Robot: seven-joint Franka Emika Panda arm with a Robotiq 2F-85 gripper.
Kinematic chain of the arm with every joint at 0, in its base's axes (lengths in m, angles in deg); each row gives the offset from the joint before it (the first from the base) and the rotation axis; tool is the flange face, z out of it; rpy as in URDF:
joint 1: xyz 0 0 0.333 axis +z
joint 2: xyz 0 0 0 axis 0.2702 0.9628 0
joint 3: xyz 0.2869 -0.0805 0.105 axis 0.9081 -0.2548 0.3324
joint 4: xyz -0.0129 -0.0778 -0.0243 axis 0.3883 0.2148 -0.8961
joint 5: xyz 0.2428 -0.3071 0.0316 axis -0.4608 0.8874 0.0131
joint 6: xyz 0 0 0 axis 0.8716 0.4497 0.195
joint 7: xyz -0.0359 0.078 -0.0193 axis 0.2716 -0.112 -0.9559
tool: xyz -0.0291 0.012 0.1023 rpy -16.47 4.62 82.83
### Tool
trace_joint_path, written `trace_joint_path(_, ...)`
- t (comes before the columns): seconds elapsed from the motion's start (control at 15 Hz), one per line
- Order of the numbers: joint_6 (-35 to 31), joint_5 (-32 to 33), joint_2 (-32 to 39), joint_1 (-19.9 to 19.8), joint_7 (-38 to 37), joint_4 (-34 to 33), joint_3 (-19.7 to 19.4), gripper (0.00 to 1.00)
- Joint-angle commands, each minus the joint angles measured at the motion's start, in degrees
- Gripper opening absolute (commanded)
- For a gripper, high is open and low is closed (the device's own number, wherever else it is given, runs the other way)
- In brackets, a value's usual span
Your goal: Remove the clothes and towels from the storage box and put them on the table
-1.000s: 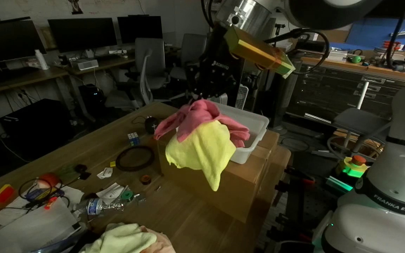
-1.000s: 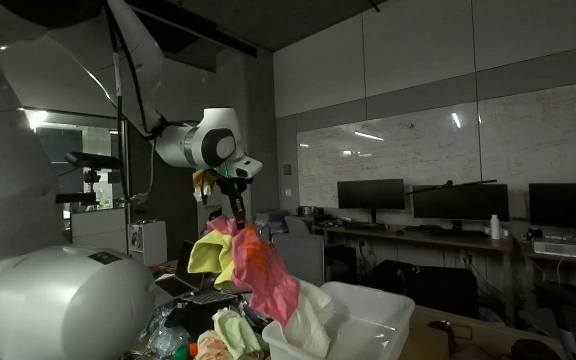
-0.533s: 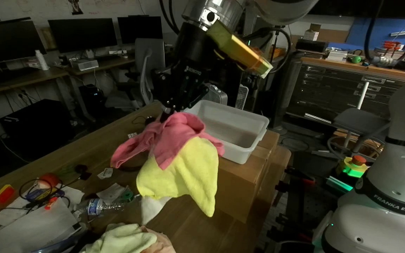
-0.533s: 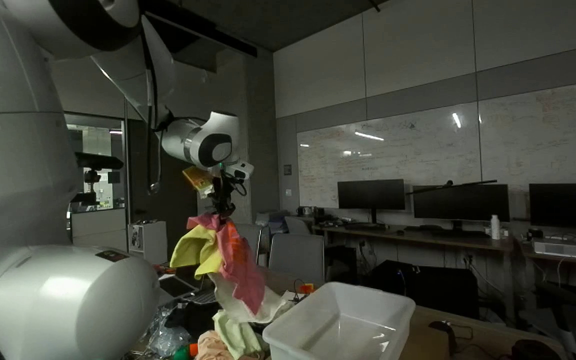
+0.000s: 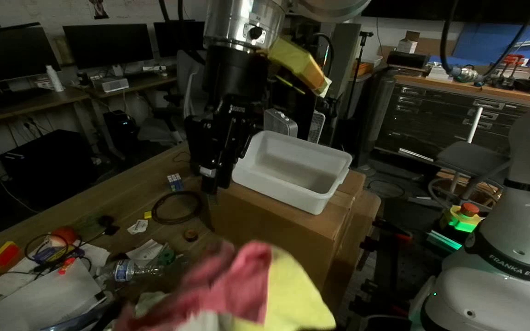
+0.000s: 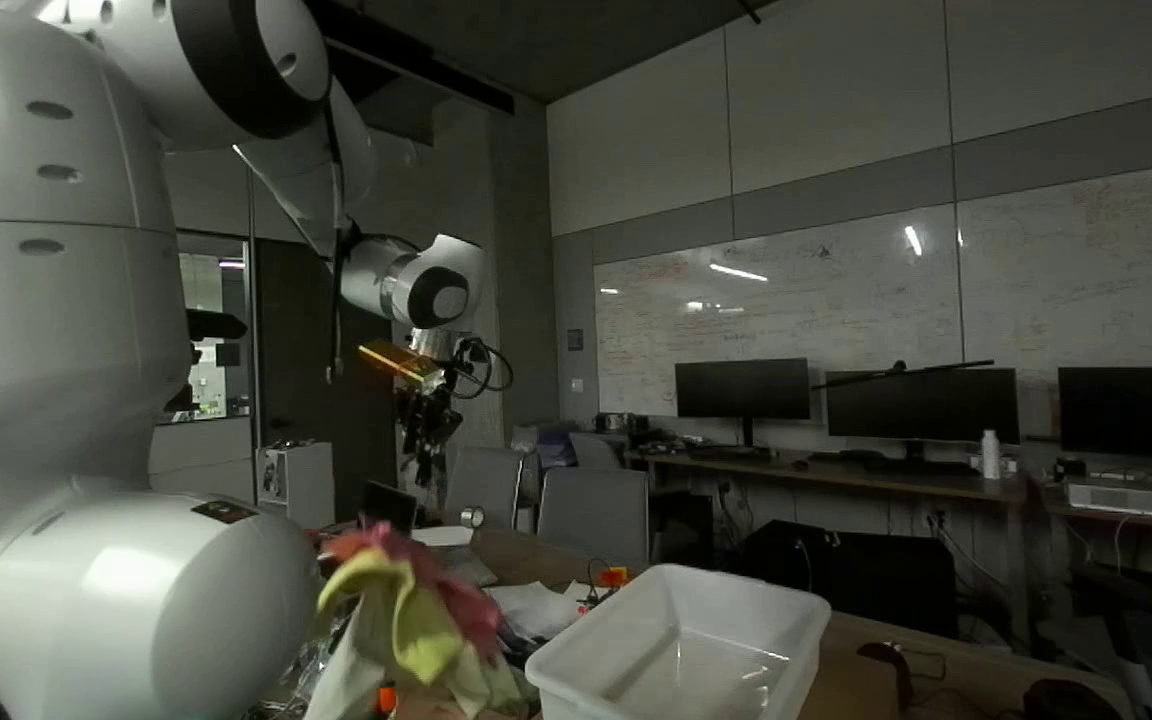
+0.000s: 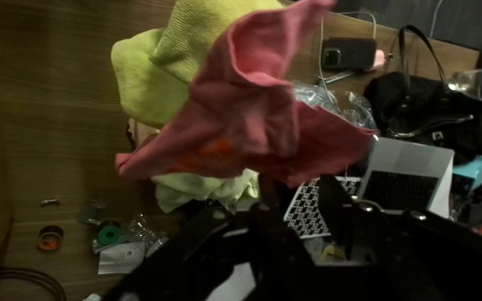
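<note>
The white storage box (image 5: 283,191) stands on a cardboard box on the table (image 7: 57,108). No cloth shows inside it; it also shows in an exterior view (image 6: 736,620). A pink cloth (image 5: 246,280) and a yellow cloth (image 5: 297,294) are blurred, in mid-fall below my gripper (image 5: 215,184). A white cloth (image 6: 348,655) hangs with them. In the wrist view the pink cloth (image 7: 245,113) and yellow cloth (image 7: 151,79) lie beyond the fingertips. My gripper (image 7: 297,188) has its fingers apart with nothing between them. A pale green cloth (image 7: 207,188) lies partly hidden underneath.
The cardboard box (image 5: 274,230) raises the storage box. A bottle (image 5: 127,270), a cable coil (image 5: 176,208), a Rubik's cube (image 5: 175,182) and papers lie on the table. A laptop (image 7: 404,179), a black bag (image 7: 429,108) and a phone (image 7: 349,53) are near the cloths.
My gripper has moved away from the storage box, over the table, and has opened. The pink, yellow and white cloths have left its fingers and dropped toward the pale green cloth.
</note>
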Motion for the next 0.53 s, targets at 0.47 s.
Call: trace_joint_path(0.47, 8.7, 26.0, 0.1, -5.9, -19.1, 3.3, 1.2, 1.0)
